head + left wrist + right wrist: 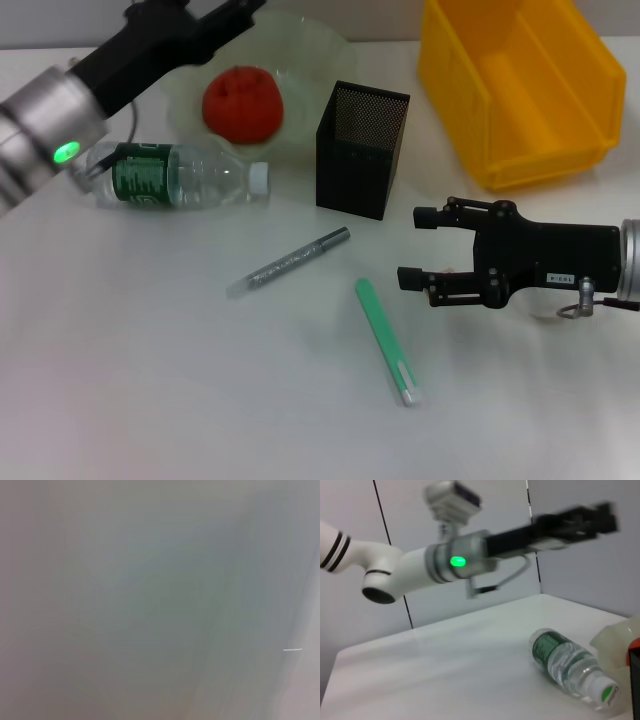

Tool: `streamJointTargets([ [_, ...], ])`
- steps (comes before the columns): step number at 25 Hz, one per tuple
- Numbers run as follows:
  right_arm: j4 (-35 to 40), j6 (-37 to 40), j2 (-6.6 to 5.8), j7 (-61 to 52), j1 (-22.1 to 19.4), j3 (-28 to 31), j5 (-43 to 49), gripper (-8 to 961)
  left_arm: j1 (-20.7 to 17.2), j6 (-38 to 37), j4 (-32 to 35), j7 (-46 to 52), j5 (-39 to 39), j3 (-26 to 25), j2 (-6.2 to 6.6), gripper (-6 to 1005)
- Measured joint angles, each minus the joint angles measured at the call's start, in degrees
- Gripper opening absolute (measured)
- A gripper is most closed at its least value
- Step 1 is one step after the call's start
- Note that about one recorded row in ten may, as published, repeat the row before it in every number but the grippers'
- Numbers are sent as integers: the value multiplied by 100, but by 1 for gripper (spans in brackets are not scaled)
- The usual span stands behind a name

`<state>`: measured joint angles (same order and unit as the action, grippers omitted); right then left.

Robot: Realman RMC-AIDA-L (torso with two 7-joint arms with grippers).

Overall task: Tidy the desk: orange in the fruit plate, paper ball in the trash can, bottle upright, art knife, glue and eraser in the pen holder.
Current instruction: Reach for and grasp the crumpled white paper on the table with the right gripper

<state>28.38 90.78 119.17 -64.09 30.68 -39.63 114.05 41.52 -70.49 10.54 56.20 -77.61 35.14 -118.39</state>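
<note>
Orange: my round reddish-orange fruit [241, 103] lies in the translucent pale-green scalloped fruit plate [315, 50], at 11 o'clock.
Bottle: the clear plastic water bottle with green label and white cap [180, 176] lies on its side on the white desk [150, 380], at 9 o'clock of the black mesh pen holder [362, 150].
Trash can: the bright yellow rectangular bin [520, 85] stands at 1 o'clock.
Pens: a grey pen [290, 262] and a green pen [387, 340] lie near the centre, apart.
Right gripper [408, 246]: mine, fingers spread, holding nothing, at 3 o'clock.
Left gripper [600, 522]: raised above the plate; whether its fingers are spread I cannot tell.

Left arm raised, extended forward; left gripper [590, 522] aloft. Right gripper [412, 247] low, horizontal, fingers spread apart, empty.
</note>
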Motion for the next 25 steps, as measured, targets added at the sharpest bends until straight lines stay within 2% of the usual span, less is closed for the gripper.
streamJointTargets([
  [2, -1, 34, -5, -16, -4, 0, -21, 829, -480, -883, 608, 741, -102, 465, 13, 779],
  [3, 0, 45, -6, -24, -5, 0, -24, 829, -863, -1328, 1074, 1054, -117, 863, 32, 814],
  [4, 0, 56, -6, -33, -4, -1, -27, 829, -1093, -1597, 1319, 1186, -114, 1119, 60, 848],
  [5, 0, 56, -7, -45, -6, 0, -28, 829, -1093, -1597, 1319, 1186, -114, 1119, 60, 848],
  [6, 0, 58, -8, -59, -6, 0, -29, 829, -1346, -1875, 1518, 1260, -118, 1390, 108, 848],
  [7, 0, 58, -10, -69, -6, 0, -29, 829, -1645, -2152, 1648, 1249, -121, 1742, 249, 847],
  [8, 0, 59, -13, -77, -9, -1, -30, 829, -1645, -2152, 1648, 1249, -121, 1742, 249, 847],
  [9, 0, 59, -15, -81, -15, 0, -31, 829, -1987, -2438, 1660, 1130, -121, 2207, 494, 847],
  [10, 1, 61, -15, -87, -19, 0, -32, 829, -2090, -2502, 1624, 1056, -123, 2370, 588, 847],
  [11, 11, 66, -16, -109, -22, -3, -32, 829, -2090, -2502, 1624, 1056, -123, 2370, 588, 846],
  [12, 41, 74, -17, -143, -25, -9, -32, 829, -2269, -2565, 1529, 896, -138, 2644, 770, 846],
  [14, 209, 157, -21, -359, -32, -37, -15, 829, -2269, -2565, 1529, 896, -138, 2644, 770, 845],
  [17, 882, 421, -62, -1121, -74, -67, 118, 829, -2269, -2565, 1529, 896, -138, 2644, 770, 843],
  [18, 1191, 546, -85, -1482, -85, -69, 217, 829, -2405, -2582, 1487, 691, -397, 2674, 849, 842],
  [19, 1840, 811, -136, -2152, -70, -69, 472, 829, -2405, -2582, 1487, 691, -397, 2674, 849, 842],
  [20, 1840, 811, -136, -2152, -70, -69, 472, 829, -2429, -2594, 1482, 487, -911, 2615, 846, 841],
  [25, 3379, 1636, -295, -3645, 321, -47, 1674, 829, -2283, -2547, 1493, 475, -1144, 2603, 790, 838],
])
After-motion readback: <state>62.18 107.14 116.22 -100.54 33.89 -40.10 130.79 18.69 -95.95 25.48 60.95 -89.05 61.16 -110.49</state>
